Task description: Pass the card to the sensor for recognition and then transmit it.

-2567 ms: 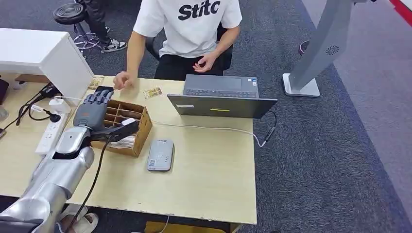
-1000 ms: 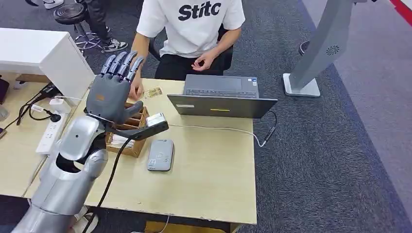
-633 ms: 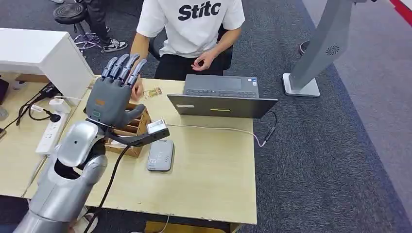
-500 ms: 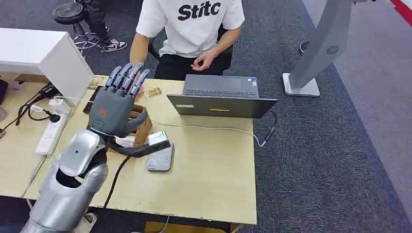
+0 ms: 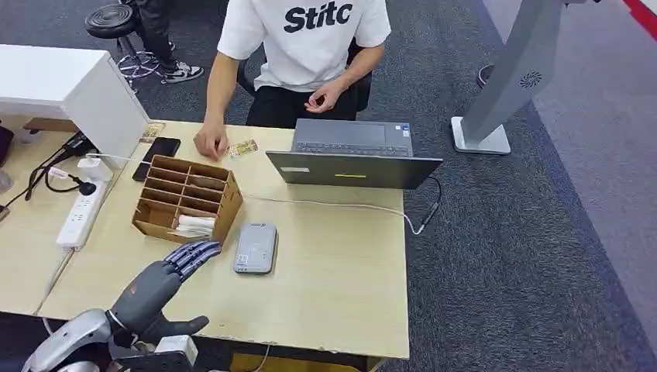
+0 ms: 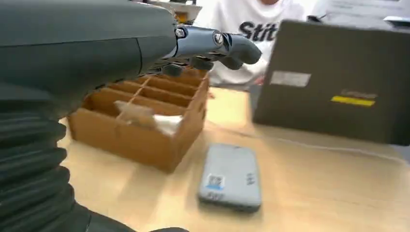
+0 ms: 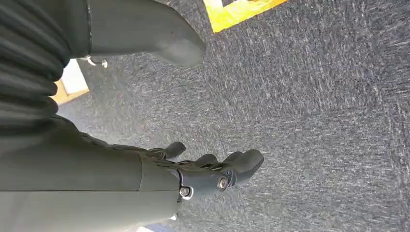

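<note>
A: On the desk [image 5: 333, 271], any readable text?
B: Shirt on the person [image 5: 306, 46] reads "Stitc". Laptop [image 5: 352, 167] lid has a white sticker and a yellow strip, text too small. Reader [image 5: 256, 246] has a small label at its near end, unreadable.
A: Left hand?
B: Left hand [image 5: 159, 283] is low over the near desk edge, fingers close together and pointing toward the box [image 5: 186, 198], thumb out to the side. Holds nothing.
A: Right hand?
B: Right hand [image 7: 193, 176] hangs over grey carpet, fingers loosely curved and apart, nothing in it.
A: Card?
B: One card [image 5: 242, 148] lies flat at the far desk edge, just beside the person's hand [image 5: 209, 143]. White cards sit in the box's near compartment. Reader is just right of the box, bare on top.
</note>
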`<state>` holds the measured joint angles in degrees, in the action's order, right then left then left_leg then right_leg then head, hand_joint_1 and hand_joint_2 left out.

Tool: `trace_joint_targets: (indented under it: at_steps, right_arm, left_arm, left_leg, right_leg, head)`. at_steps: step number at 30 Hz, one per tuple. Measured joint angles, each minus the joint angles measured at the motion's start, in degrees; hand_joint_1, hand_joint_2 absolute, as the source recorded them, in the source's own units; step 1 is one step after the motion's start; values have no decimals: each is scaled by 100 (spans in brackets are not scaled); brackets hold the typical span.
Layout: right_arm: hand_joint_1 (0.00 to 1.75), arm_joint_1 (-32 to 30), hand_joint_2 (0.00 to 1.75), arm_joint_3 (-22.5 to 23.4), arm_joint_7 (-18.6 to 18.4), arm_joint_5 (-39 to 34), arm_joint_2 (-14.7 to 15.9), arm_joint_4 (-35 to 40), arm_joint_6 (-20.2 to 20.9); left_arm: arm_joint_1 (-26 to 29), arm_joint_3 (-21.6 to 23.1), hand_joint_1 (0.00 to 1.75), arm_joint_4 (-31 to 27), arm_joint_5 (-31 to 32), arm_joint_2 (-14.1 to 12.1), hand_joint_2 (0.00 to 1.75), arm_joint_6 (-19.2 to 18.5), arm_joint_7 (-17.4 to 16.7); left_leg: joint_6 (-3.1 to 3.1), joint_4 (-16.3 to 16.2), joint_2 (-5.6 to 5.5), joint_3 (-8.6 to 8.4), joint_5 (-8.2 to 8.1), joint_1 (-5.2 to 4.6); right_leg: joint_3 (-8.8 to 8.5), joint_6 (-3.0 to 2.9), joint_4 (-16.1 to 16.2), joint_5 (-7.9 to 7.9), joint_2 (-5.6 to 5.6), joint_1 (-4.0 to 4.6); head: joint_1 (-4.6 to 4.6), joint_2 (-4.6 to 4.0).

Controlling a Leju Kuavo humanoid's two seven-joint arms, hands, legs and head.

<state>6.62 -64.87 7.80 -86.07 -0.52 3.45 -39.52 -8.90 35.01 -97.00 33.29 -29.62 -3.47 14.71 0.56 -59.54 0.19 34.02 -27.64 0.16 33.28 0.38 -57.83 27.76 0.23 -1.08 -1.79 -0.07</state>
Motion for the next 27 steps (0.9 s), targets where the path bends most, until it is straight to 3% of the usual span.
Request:
trace_joint_targets:
  at_steps: [4, 11, 12, 13, 16, 22, 27]
  right_arm:
    - [0, 4, 175, -2, 2, -37, 0, -7, 0]
    - [0, 5, 175, -2, 0, -46, 0, -9, 0]
    - [0, 9, 175, -26, -39, -61, 0, -9, 0]
    - [0, 8, 175, -33, -52, -61, -4, -9, 0]
    - [0, 13, 175, -57, -114, -59, -9, -9, 0]
    - [0, 27, 175, -207, -199, -35, -9, -7, 0]
    - [0, 42, 175, -367, -221, 28, -9, -7, 0]
  left_arm:
    - [321, -175, 0, -52, 184, -127, 175, 39, -63]
    - [416, -255, 0, -55, 265, -148, 175, 39, -120]
    - [555, -378, 0, -41, 1094, -142, 175, 274, -472]
    - [570, -434, 0, -7, 1380, -109, 175, 403, -596]
    - [551, -625, 0, 206, 2152, 86, 175, 827, -993]
    - [258, -1000, 0, 858, 3395, 649, 175, 1337, -1438]
    - [-231, -1252, 0, 1493, 3606, 1107, 175, 1467, -1462]
  left_leg:
    - [1, -2, 1, 0, 0, -2]
    - [2, -3, -1, 0, 0, -4]
    - [2, -5, 0, -1, 0, -5]
    - [2, -5, -1, -1, 0, -6]
    - [2, -5, -1, -3, 0, -6]
    - [2, -6, -1, -3, 1, -5]
    - [2, -7, -2, -3, 2, -5]
  right_leg:
    - [-4, 3, 2, -2, 1, -4]
    - [-4, 5, 3, -4, -1, -5]
    - [-5, 6, 3, -5, -1, -5]
    - [-5, 6, 3, -5, -1, -5]
    - [-4, 6, 3, -6, -1, -4]
    - [-5, 5, 3, -7, -1, -3]
    - [-6, 5, 3, -15, -1, -4]
  head:
    - [2, 0]
    - [0, 0]
    - [-2, 0]
    - [-2, 0]
    - [0, 0]
    - [0, 0]
    - [-2, 0]
